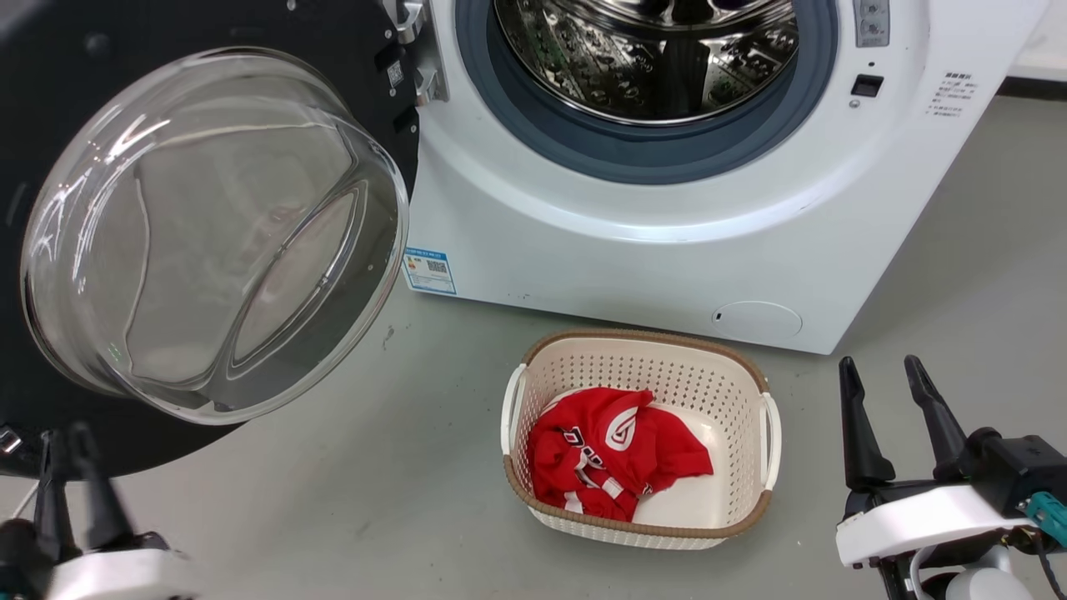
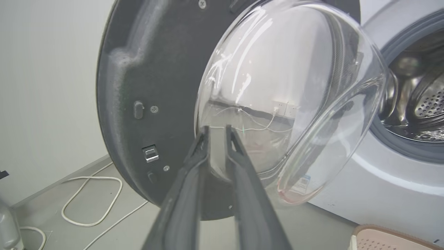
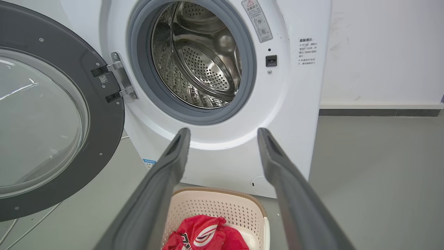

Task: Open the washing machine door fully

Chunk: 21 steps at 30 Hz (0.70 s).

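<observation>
The door (image 1: 208, 233) is swung wide open. It hangs on its hinge (image 3: 119, 80) at the left side of the machine (image 1: 667, 250). Its inner side faces us, and the clear glass bowl bulges out from the black disc. The door's bottom edge is near the floor (image 1: 333, 500).

The left gripper (image 1: 67, 433) is low at the left, just by the door's bottom edge. It looks blurry there. In the left wrist view the left gripper (image 2: 217, 129) points at the lower part of the glass bowl. Its two fingers are nearly together, with just a thin gap, and they hold nothing. I cannot tell if they touch the door.

The round hole in the machine is open. The shiny drum (image 1: 650, 58) is inside, with a blue-grey ring (image 1: 650, 158) around it. A small round flap (image 1: 756, 320) sits low on the front of the machine. A blue sticker (image 1: 429, 271) is at its lower left corner.

A basket (image 1: 642, 335) stands on the floor just in front of the machine. A red cloth (image 1: 617, 454) lies in it.

The right gripper (image 1: 880, 362) is at the lower right, beside the basket. Its fingers are wide apart and hold nothing. In the right wrist view the right gripper (image 3: 223, 130) points at the machine's front, well away from the door.

A white cord (image 2: 90, 198) lies on the floor behind the door.
</observation>
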### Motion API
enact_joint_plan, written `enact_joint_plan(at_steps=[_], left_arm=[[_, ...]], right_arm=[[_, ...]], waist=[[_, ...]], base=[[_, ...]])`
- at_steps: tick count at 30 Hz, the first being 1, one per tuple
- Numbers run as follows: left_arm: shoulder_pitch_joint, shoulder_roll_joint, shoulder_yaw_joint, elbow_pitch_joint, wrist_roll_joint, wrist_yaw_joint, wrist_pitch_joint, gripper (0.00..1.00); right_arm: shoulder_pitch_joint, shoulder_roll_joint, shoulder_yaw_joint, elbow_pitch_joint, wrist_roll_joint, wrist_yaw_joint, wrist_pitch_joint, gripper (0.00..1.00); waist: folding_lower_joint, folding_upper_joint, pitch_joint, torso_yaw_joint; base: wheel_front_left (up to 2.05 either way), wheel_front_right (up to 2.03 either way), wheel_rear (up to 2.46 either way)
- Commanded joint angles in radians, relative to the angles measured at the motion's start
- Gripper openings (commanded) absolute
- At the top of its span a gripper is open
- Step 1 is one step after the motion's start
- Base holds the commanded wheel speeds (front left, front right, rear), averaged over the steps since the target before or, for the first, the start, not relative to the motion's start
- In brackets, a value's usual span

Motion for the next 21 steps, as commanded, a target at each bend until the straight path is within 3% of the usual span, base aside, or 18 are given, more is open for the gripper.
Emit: enact_joint_plan(at_steps=[1, 11, 21], left_arm=[[0.012, -0.007, -0.008, -0.017, 0.013, -0.004, -0.002, 1.0], [0.021, -0.048, -0.182, -0.114, 0.085, -0.06, -0.002, 1.0], [-0.058, -0.052, -0.323, -0.085, 0.104, -0.108, -0.002, 1.0]], right_arm=[[0.011, 0.002, 0.003, 0.0, -0.003, -0.001, -0.007, 1.0], [0.018, 0.002, 0.009, -0.015, -0.033, -0.001, -0.006, 1.0], [0.016, 0.002, 0.004, -0.067, -0.09, -0.001, 0.009, 1.0]], waist=[[-0.0001, 0.0, -0.007, -0.002], [-0.0001, 0.0, -0.039, -0.05], [-0.0001, 0.0, -0.048, -0.181]], base=[[0.0, 0.0, 0.0], [0.0, 0.0, 0.0], [0.0, 0.0, 0.0]])
